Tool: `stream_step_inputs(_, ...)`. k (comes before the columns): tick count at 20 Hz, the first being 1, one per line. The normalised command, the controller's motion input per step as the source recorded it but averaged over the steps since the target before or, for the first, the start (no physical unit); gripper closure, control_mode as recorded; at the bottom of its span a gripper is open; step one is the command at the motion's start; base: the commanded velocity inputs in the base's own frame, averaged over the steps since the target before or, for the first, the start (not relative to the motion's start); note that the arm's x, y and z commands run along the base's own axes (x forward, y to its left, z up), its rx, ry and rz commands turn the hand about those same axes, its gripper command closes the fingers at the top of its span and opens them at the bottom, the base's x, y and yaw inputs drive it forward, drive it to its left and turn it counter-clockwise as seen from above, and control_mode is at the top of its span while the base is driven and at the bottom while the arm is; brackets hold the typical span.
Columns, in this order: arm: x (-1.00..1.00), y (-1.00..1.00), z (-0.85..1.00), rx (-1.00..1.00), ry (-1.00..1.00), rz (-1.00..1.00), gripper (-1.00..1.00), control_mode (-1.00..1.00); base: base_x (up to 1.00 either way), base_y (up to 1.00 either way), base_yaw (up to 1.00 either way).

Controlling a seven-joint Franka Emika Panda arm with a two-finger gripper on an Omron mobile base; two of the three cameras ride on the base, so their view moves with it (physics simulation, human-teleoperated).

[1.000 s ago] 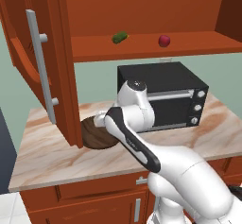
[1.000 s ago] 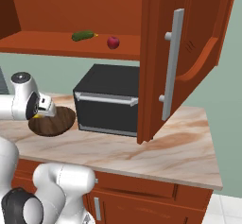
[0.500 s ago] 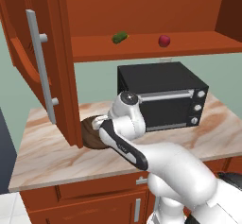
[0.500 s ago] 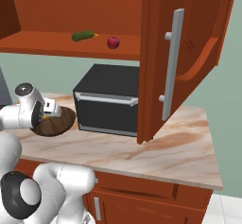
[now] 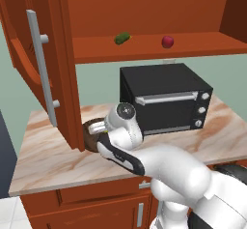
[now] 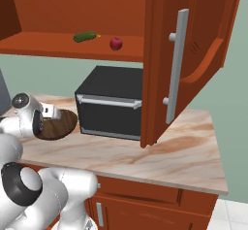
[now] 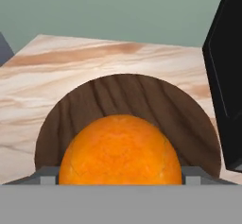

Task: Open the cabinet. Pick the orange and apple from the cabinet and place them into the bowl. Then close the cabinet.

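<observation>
Left base view: cabinet doors swung open; apple, small, dark red, on its shelf near a green vegetable; bowl on the marble surface, partly behind the arm.
Right base view: bowl, dark wood grain, beside the black microwave.
Hand view: orange, round, bright, pitted skin, directly above the bowl; sits between the jaws, which pinch it at both sides.

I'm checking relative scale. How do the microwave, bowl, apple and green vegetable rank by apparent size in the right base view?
1. microwave
2. bowl, partly hidden by the arm
3. green vegetable and apple: the vegetable is longer, the apple rounder, too close to rank
</observation>
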Motion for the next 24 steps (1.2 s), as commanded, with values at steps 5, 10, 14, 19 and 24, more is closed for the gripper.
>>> stream_step_inputs(5,0.00,0.00,-0.37,0.00,-0.15,0.00,1.00,-1.00,0.00,0.00,0.00)
stream_step_inputs(10,0.00,0.00,-0.12,0.00,-0.12,0.00,1.00,-1.00,0.00,0.00,0.00)
stream_step_inputs(14,0.16,0.00,-0.06,0.00,0.00,0.00,-1.00,-1.00,0.00,0.00,0.00)
stream_step_inputs(19,0.00,0.00,0.00,0.00,0.00,0.00,-1.00,-1.00,0.00,0.00,0.00)
stream_step_inputs(24,0.00,0.00,0.35,0.00,-0.03,0.00,-1.00,-1.00,0.00,0.00,0.00)
